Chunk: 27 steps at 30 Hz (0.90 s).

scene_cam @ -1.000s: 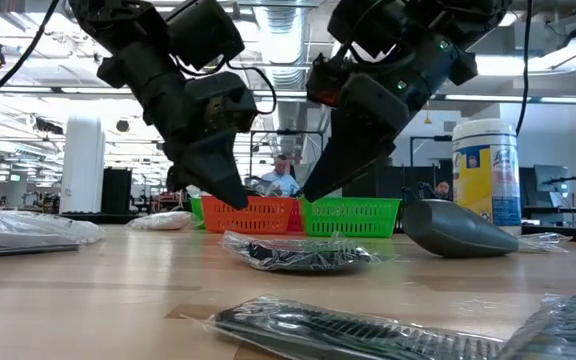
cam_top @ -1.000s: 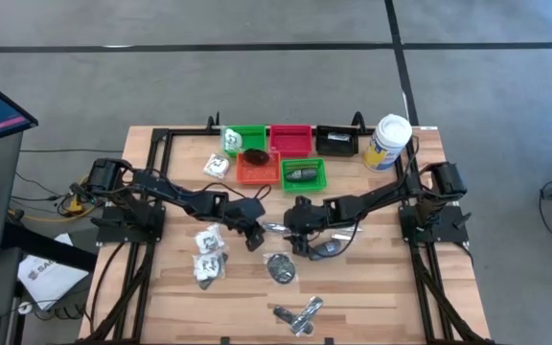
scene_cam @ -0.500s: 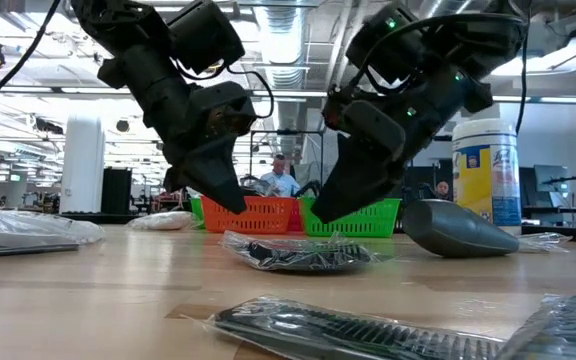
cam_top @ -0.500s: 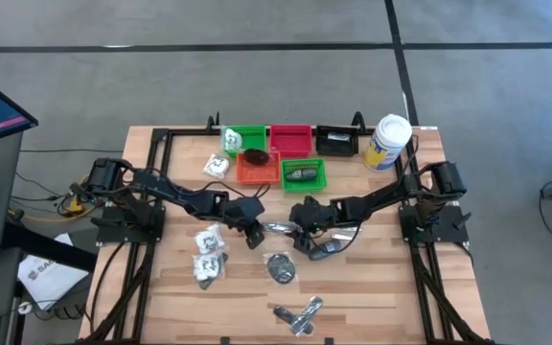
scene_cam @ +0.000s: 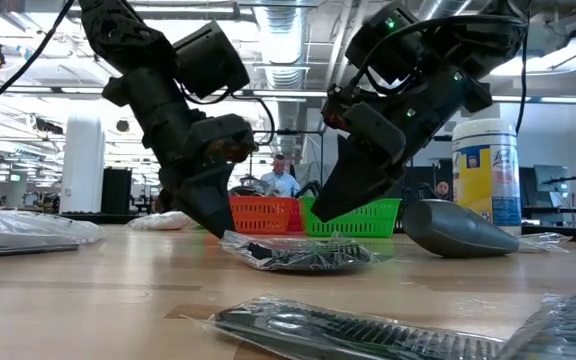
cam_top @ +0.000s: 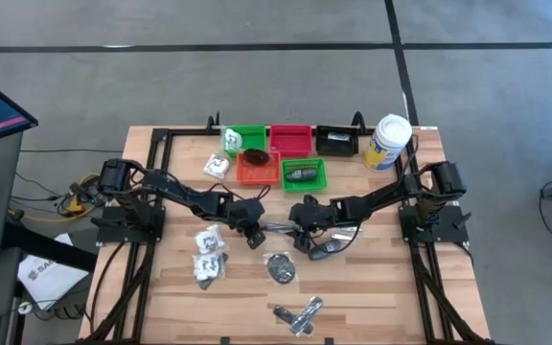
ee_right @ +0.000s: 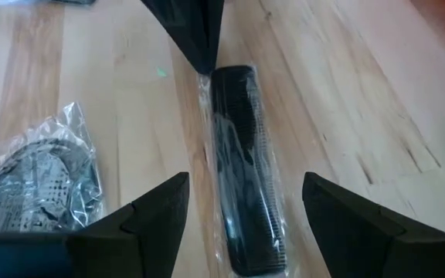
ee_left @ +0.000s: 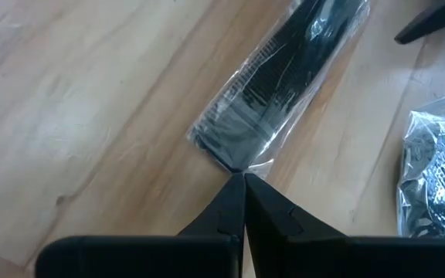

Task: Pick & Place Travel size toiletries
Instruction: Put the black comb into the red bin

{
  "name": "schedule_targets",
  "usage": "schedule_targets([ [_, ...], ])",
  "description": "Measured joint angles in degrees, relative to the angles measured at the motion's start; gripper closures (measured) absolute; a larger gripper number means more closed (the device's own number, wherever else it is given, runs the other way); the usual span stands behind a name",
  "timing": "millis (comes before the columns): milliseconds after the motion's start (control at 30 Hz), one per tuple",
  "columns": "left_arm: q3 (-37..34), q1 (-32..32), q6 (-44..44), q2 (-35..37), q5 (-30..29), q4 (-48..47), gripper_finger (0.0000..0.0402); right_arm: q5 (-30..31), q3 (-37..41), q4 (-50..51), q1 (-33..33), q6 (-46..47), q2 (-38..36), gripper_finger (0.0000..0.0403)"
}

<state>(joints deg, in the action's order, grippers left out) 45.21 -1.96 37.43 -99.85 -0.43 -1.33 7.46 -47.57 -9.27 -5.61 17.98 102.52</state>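
Comb packet (ee_right: 242, 193): black comb in clear wrap, flat on the counter (cam_top: 372, 287) mid-way between both arms, in front of the coloured trays (cam_top: 281, 153).
Left hand (ee_left: 243, 179): fingers together, tips touching the end seam of the wrap.
Right hand (ee_right: 246, 202): fingers apart, straddling the comb from above, not yet gripping.
Risk, slip: slick wrap may slide along the wood if the left tip pushes.
Risk, skew: a turned comb leaves the right fingers closing on film only.
Risk, collision: both hands work close together.

Open-plan lab: ceiling ducts (scene_cam: 288, 60), concrete floor (cam_top: 257, 86)
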Motion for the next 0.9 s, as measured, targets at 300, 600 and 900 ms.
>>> schedule_targets([
  [300, 0.0, 0.1, 0.0, 0.0, 0.7, 0.0, 0.0402, 0.1, 0.0, 1.6, 0.1, 0.0, 0.0, 0.0158],
  [600, 0.0, 0.4, -2.6, 4.0, -0.6, 1.0, 0.0401, 0.1, 0.0, 1.6, 0.1, 0.0, 0.0, 0.0158],
  [900, 0.0, 0.4, -2.5, 2.7, 0.9, 2.0, 0.0401, 0.1, 0.0, 1.4, 0.1, 0.0, 0.0, 0.0158],
])
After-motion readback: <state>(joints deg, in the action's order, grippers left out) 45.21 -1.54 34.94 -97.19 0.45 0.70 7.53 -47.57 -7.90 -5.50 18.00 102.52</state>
